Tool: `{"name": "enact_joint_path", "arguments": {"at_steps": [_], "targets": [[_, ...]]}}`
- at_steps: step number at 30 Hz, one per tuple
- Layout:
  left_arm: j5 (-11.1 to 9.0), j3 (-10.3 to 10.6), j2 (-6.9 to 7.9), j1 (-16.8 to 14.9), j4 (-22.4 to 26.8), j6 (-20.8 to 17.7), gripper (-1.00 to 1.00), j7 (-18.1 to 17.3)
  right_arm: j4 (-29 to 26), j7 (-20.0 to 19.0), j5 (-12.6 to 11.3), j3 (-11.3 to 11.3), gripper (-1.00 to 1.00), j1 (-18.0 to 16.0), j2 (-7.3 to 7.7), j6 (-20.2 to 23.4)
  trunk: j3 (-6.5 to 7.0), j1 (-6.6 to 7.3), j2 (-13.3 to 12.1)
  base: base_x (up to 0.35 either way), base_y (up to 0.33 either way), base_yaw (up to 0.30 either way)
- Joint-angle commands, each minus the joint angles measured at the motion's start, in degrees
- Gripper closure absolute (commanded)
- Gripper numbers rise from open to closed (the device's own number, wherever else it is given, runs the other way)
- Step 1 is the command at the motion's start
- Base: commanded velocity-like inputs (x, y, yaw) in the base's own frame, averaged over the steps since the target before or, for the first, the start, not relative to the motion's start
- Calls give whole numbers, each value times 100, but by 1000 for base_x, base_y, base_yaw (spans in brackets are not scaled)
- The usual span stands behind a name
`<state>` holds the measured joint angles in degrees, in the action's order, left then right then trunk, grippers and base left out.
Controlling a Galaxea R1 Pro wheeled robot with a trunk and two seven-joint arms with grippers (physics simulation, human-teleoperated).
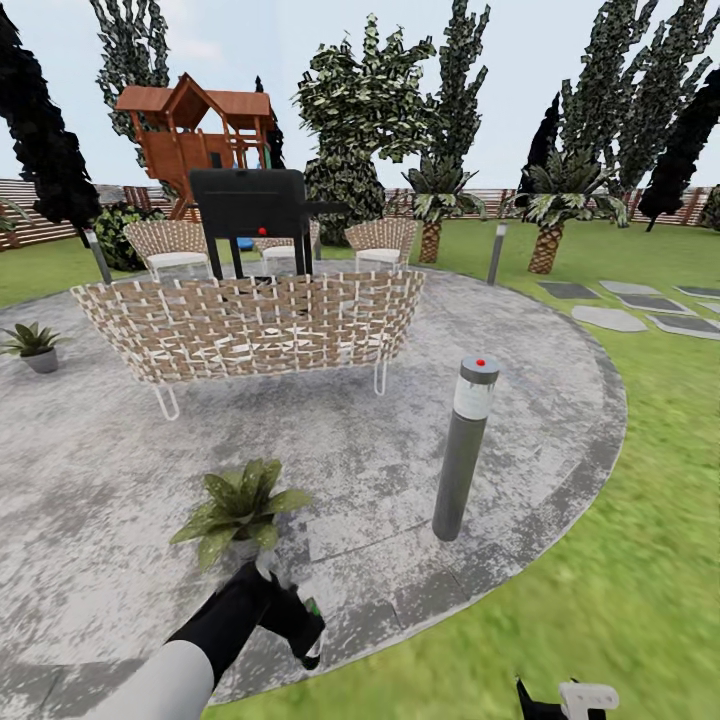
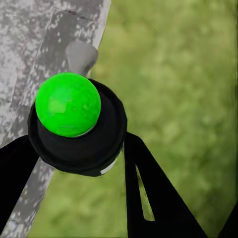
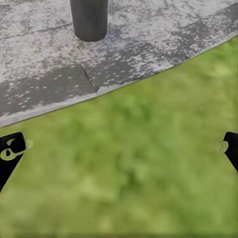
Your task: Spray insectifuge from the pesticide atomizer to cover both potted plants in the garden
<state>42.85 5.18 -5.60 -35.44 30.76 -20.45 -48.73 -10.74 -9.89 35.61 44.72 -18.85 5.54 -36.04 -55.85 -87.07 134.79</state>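
We stood where the round mottled grey paved patio (image 1: 90,500) met green lawn (image 1: 640,560); our left gripper (image 1: 305,632) clasped the black, green-capped atomizer bottle (image 2: 74,126), our right gripper (image 3: 119,148) gaped wide.

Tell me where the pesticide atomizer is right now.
The pesticide atomizer is held in the left gripper, low in the head view, just in front of the nearer potted plant near the patio edge.

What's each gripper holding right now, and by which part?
Left gripper holds the pesticide atomizer, fingers clamped on the dark body below its green cap; exact height can't be told. Right gripper is open, holding nothing.
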Motion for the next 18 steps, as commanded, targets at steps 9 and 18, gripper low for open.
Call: {"name": "enact_joint_path", "arguments": {"at_steps": [9, 18], "targets": [[-400, -3, -31, 239, 63, 569, 100, 7, -2, -40, -1, 57, -100, -4, 0, -17, -5, 1, 2, -55, 37, 0], [-496, 1, -11, 239, 82, 568, 100, 7, 2, -40, -1, 54, -100, -4, 0, -17, -5, 1, 2, -269, 196, -1]]}}
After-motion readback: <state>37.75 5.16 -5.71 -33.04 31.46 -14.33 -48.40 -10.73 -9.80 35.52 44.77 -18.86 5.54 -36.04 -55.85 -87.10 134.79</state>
